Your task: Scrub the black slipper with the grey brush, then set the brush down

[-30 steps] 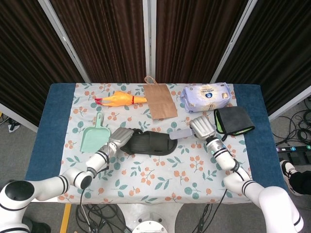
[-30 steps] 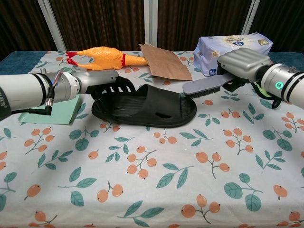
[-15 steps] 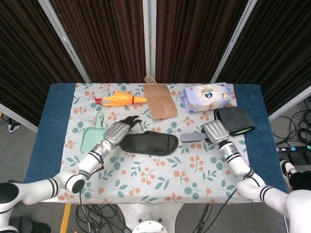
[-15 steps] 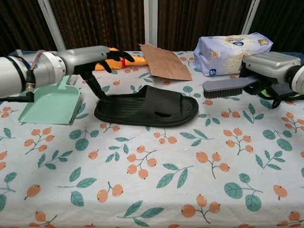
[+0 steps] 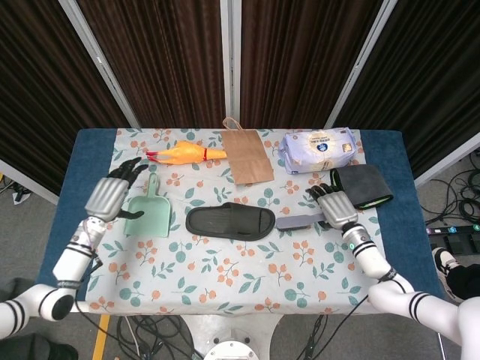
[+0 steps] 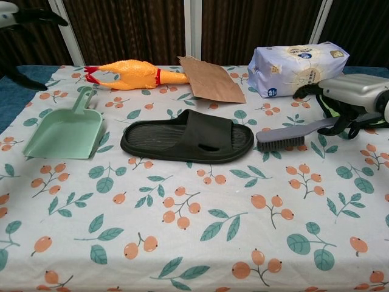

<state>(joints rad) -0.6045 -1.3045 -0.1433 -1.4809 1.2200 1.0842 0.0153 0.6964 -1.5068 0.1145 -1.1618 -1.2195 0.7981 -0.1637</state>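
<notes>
The black slipper [image 5: 230,221] [image 6: 187,137] lies flat in the middle of the table, and neither hand touches it. Just right of its toe the grey brush [image 5: 298,221] [image 6: 285,137] rests on the cloth, bristles down, its handle running toward my right hand [image 5: 337,208] [image 6: 355,91]. That hand hovers over the handle's end with its fingers stretched out and apart, not wrapped around it. My left hand [image 5: 111,196] [image 6: 18,9] is raised at the table's left edge beside the dustpan, fingers spread and holding nothing.
A green dustpan [image 5: 146,214] [image 6: 64,134] lies left of the slipper. Along the back are a rubber chicken [image 5: 187,153] [image 6: 134,74], a brown paper bag [image 5: 246,156] [image 6: 209,79] and a tissue pack [image 5: 319,148] [image 6: 298,61]. A grey cloth [image 5: 361,185] sits behind my right hand.
My left hand let go of the slipper's heel and drew back to the far left. My right hand carried the brush right, lowered it onto the table and opened its fingers.
</notes>
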